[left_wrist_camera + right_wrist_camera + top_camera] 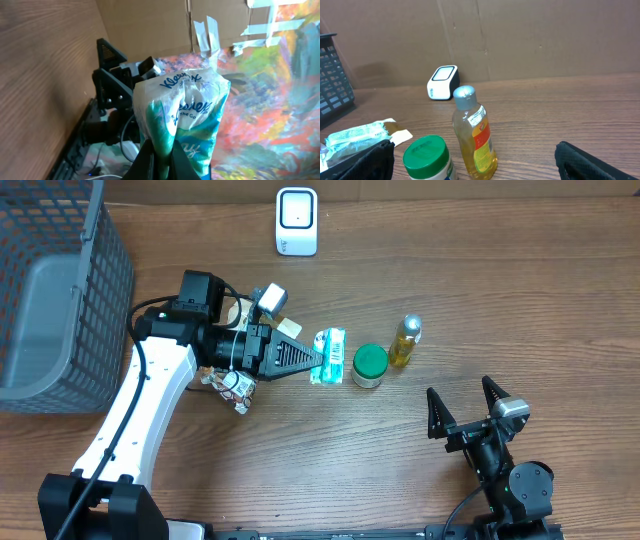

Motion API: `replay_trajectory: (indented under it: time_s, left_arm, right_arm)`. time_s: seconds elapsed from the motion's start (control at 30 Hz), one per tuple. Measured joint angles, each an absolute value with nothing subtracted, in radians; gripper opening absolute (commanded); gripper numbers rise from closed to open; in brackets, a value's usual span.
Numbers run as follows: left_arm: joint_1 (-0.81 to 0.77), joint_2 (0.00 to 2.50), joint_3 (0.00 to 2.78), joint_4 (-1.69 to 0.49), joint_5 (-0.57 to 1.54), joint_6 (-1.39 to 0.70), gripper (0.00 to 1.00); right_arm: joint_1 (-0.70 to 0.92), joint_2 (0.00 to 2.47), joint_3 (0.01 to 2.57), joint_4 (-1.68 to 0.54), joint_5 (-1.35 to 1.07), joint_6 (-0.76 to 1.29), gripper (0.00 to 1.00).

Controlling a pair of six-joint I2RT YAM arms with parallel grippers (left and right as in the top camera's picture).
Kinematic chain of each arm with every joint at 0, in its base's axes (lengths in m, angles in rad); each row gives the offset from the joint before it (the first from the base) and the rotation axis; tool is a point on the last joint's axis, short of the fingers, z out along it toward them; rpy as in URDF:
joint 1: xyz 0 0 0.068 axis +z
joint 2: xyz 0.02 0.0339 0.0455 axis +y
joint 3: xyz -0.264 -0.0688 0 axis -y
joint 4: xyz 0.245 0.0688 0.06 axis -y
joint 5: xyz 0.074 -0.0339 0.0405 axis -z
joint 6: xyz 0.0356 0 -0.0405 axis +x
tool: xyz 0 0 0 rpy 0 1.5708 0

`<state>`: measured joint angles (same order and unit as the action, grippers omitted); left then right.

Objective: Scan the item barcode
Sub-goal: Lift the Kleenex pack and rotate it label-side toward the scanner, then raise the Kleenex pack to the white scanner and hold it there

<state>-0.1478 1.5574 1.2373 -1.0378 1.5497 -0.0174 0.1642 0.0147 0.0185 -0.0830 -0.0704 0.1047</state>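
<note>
My left gripper [318, 360] is shut on a white and teal Kleenex tissue pack [329, 356], pinching one end of it. In the left wrist view the pack [182, 115] fills the middle, squeezed between the black fingers [146, 162]. No barcode shows in that view. The white scanner [296, 221] stands at the table's far edge, well beyond the pack, and also appears in the right wrist view [443, 82]. My right gripper [462, 392] stands open near the front right, holding nothing.
A green-lidded jar [369, 365] and a yellow oil bottle [406, 342] stand just right of the pack. Small packets [232, 385] and a beige card [290, 327] lie by the left arm. A grey mesh basket [60, 290] fills the far left.
</note>
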Motion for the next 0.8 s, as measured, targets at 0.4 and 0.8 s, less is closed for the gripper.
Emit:
replay_trajectory:
  time_s: [0.4,0.8]
  left_arm:
    - [-0.148,1.557,1.237,-1.007,0.839,-0.169,0.04]
    - [-0.148,1.572,1.555,-1.132,0.442,-0.375,0.04]
  right_arm:
    - [0.164,0.015,0.019,-0.083,-0.070,0.104,1.00]
    - [0.164,0.015,0.019,-0.083,-0.071,0.104,1.00]
